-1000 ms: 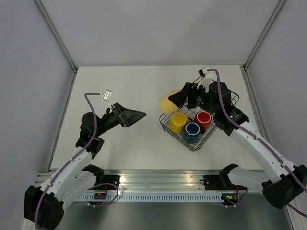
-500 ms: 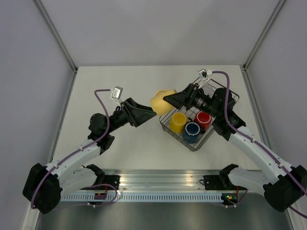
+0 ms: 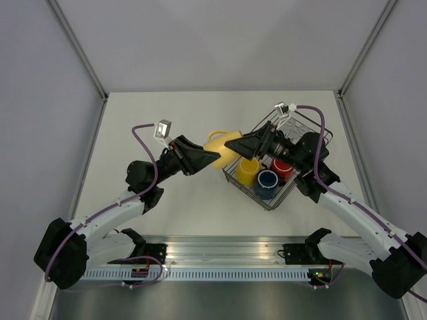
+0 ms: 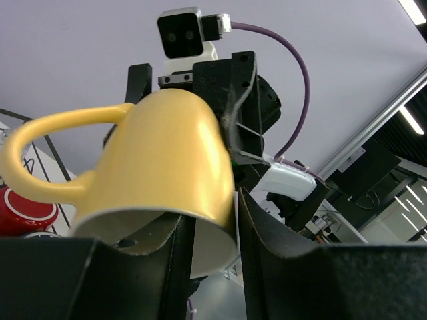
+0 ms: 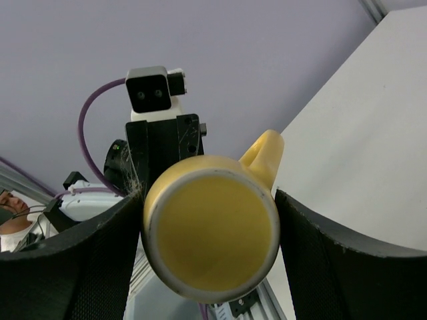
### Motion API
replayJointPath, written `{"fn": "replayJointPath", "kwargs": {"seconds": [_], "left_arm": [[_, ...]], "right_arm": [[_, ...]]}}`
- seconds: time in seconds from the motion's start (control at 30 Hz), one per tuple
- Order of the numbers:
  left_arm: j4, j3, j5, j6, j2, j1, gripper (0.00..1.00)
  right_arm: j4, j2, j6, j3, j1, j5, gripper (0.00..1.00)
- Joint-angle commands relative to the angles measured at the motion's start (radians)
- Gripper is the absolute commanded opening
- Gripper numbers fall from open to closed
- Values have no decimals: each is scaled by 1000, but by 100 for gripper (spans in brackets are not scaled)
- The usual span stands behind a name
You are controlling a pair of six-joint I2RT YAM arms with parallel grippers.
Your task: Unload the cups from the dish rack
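A pale yellow cup (image 3: 217, 141) hangs in the air left of the dish rack (image 3: 283, 195), between both arms. My right gripper (image 3: 231, 143) is shut across its body, base toward the right wrist camera (image 5: 210, 233). My left gripper (image 4: 213, 220) straddles the cup's rim (image 4: 167, 160), one finger inside and one against the outer wall, with a gap still showing between them. In the top view the left gripper (image 3: 213, 157) meets the cup from the left. A bright yellow cup (image 3: 247, 171), a dark blue cup (image 3: 267, 183) and a red cup (image 3: 282, 167) stand in the rack.
The rack sits at the table's right side, under the right arm. The white table (image 3: 167, 113) stretches left and back of it. Grey walls close in the back and sides. A metal rail (image 3: 220, 257) runs along the near edge.
The right gripper carried the pale yellow cup a little further left. The left arm swung right to meet it and its jaws narrowed around the cup's rim.
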Motion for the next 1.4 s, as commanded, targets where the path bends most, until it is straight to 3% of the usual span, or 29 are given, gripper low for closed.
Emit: {"fn": "replayJointPath", "kwargs": {"seconds": [0.0, 0.13, 0.2, 0.3, 0.33, 0.37, 0.4, 0.5, 0.57, 0.67, 0.77, 0.93, 1.03, 1.23, 1.37], "left_arm": [[95, 30, -23, -7, 23, -6, 35], [82, 50, -21, 7, 31, -8, 24], [65, 62, -15, 15, 31, -8, 2], [34, 67, -10, 42, 19, -8, 2], [19, 64, -10, 59, 5, -9, 2], [10, 59, -17, 65, -3, -8, 2], [5, 56, -20, 72, -9, -8, 2], [0, 47, -17, 85, -27, -8, 2], [8, 37, -15, 93, -44, -8, 2], [-16, 33, -24, 122, -70, -8, 2], [-151, 47, -59, 199, -130, -8, 2], [-632, 136, -202, 421, -240, -6, 2], [-943, 267, -404, 542, -248, -6, 2], [-1338, 484, -709, 674, -164, -3, 2], [-1584, 628, -793, 725, -13, 14, 2]], "right_arm": [[128, -48, 22, 6, 24, -16, 0], [123, -65, 13, 0, 43, -13, 0], [117, -71, 7, -5, 45, -10, 0], [104, -86, -21, -22, 45, 2, 4], [97, -97, -38, -35, 45, 23, 16], [88, -103, -41, -42, 47, 42, 49], [68, -111, -47, -48, 47, 57, 62], [48, -126, -64, -59, 45, 86, 86], [28, -132, -85, -49, 45, 106, 95], [-59, -154, -139, -30, 45, 183, 98], [-287, -189, -188, 21, 45, 304, 98], [-510, -261, -315, 102, 45, 556, 98], [-597, -309, -383, 131, 45, 632, 98], [-778, -361, -480, 201, 45, 695, 98], [-933, -359, -549, 253, 45, 714, 98]]}}
